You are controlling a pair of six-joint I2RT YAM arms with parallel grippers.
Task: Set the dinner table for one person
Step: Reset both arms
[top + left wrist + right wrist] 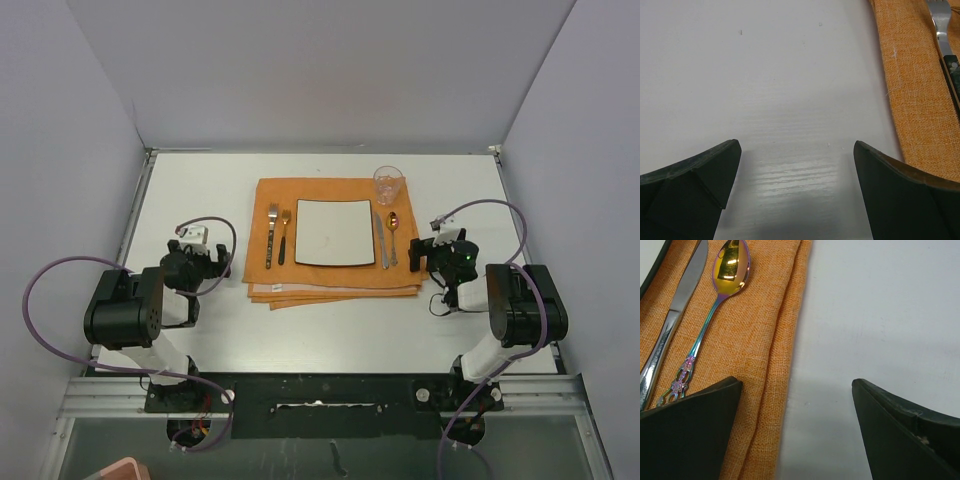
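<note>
The pale grey-white dinner table (200, 200) carries an orange folded placemat (335, 280). A square white plate (335, 231) sits on the placemat's middle. Two forks (272, 235) lie left of the plate, and a knife (380, 240) and a gold spoon (393, 232) lie to its right. A clear glass (388, 184) stands at the mat's far right corner. My left gripper (203, 243) is open and empty over bare table (790, 100), left of the mat (912, 85). My right gripper (432, 250) is open and empty over the mat's right edge (775, 340), near the spoon (727, 265) and knife (677, 305).
Grey walls close in the table on the left, back and right. A fork (942, 30) with a dark handle shows at the left wrist view's right edge. The arm bases and purple cables sit at the table's near edge (320, 385).
</note>
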